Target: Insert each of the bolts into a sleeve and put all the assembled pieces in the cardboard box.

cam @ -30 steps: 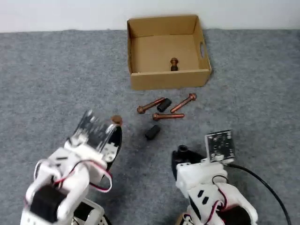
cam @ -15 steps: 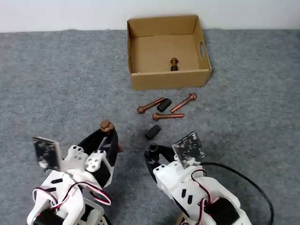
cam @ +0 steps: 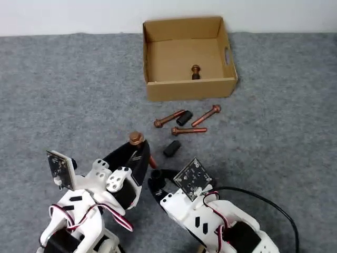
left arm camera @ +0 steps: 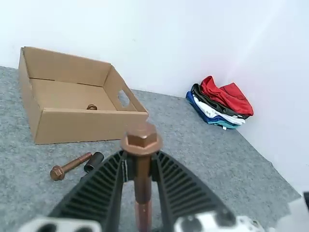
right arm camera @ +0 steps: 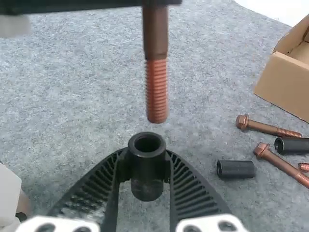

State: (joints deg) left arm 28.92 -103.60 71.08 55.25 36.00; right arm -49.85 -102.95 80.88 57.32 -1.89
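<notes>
Left gripper: left gripper (left arm camera: 141,155) clamped on the held bolt (left arm camera: 143,191) just under the hex head, head up, shank hanging straight down between the fingers.
Right gripper: right gripper (right arm camera: 146,155) closed around the held sleeve (right arm camera: 146,186), bore facing up and open to view.
Gap between the two: threaded tip just above the sleeve mouth, near enough in line with it, not yet inside (no contact visible from the right wrist).
Just changed: over the last second, both arms drawn in toward each other at the near edge of the worktop (cam: 79,84); bolt swung across and stood upright, sleeve carried under it from the other side.
Meaning for the task: alignment looks about done; likely next, a straight descent of the bolt into the bore, or a lift of the sleeve onto it. Slight offset at the mouth could catch the threads on the rim.
Farther out: three loose bolts (cam: 188,130) and two loose sleeves (cam: 171,148) lying between the arms and the cardboard box (cam: 189,88), one sleeve touching a bolt's tip.
In the box: one assembled piece (cam: 195,72) near the front wall.
Progress: one piece delivered, a second mid-assembly, more than half remaining.
Background: pile of clothes (left arm camera: 219,104) against the wall, well apart from the work.
</notes>
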